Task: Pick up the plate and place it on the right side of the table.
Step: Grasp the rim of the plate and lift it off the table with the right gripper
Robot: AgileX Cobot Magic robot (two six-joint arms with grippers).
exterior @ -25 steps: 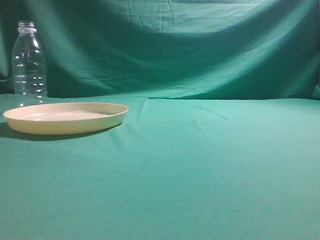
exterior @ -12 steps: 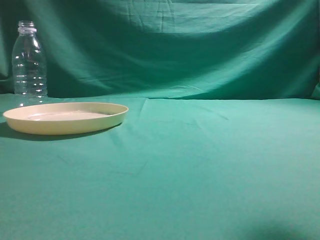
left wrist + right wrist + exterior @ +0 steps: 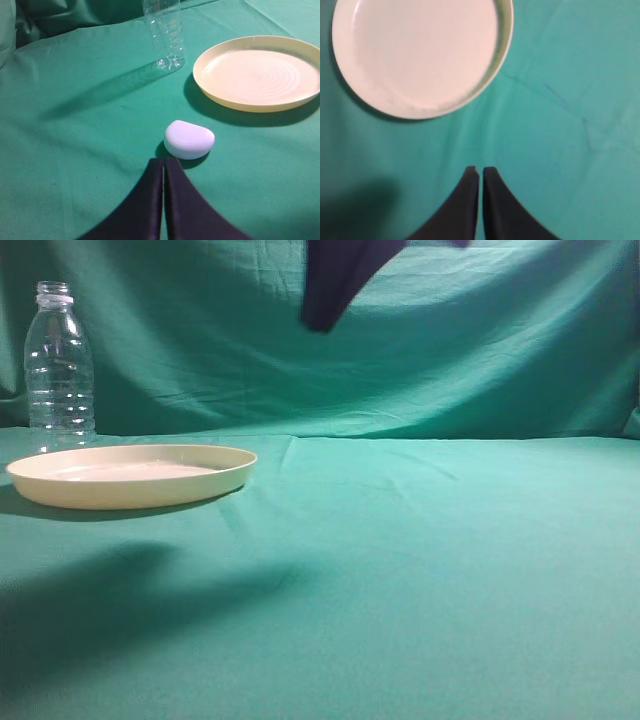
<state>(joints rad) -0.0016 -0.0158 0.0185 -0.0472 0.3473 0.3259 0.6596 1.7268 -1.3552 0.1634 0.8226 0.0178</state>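
Exterior view: While the plate (image 3: 131, 475) sits flat on the left of the tabletop (image 3: 420, 570), just in front of the clear bottle (image 3: 59, 362), one of my arms (image 3: 335, 280) hangs dark and blurred at the top, well above everything; I cannot tell from this view which arm it is. The right side of the tabletop is where the plate must end up.

Left wrist view: my left fingers (image 3: 163, 167) are pressed together, holding nothing. A small white rounded object (image 3: 189, 139) lies just ahead of them, the plate (image 3: 257, 71) beyond to the right, the bottle (image 3: 165, 32) near its rim. Risk: a reach from here could nudge the white object or tip the bottle.

Right wrist view: my right fingers (image 3: 480, 175) are also closed and empty, above bare cloth, apart from the plate (image 3: 420, 55). Risk: descending closed, I would push the shallow rim and slide the plate instead of gripping it; I judge I must open first.
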